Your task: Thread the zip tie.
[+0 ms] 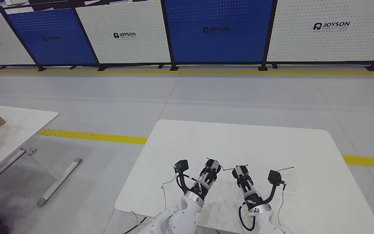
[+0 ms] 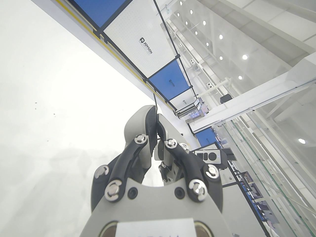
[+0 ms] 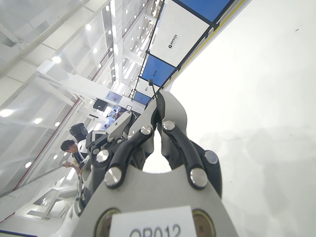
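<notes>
White table (image 1: pixel 263 140), both arms over its 6 o'clock edge. Left gripper (image 2: pixel 156 124) is clamped on the zip tie (image 2: pixel 155 102) at its thin end. Right gripper (image 3: pixel 158 109) is clamped just below the head (image 3: pixel 150 82). I judge the thin end may flex and miss the head, or slip free.

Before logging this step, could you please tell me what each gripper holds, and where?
Both pinch the thin black plastic zip tie: right gripper just below its head, left gripper near its plain tail.

Industrial lab hall: blue-white pegboard panels (image 1: pixel 219 29), yellow floor line (image 1: pixel 93 136), high ceiling with lights (image 2: pixel 244 57), white tables (image 1: pixel 263 140).
</notes>
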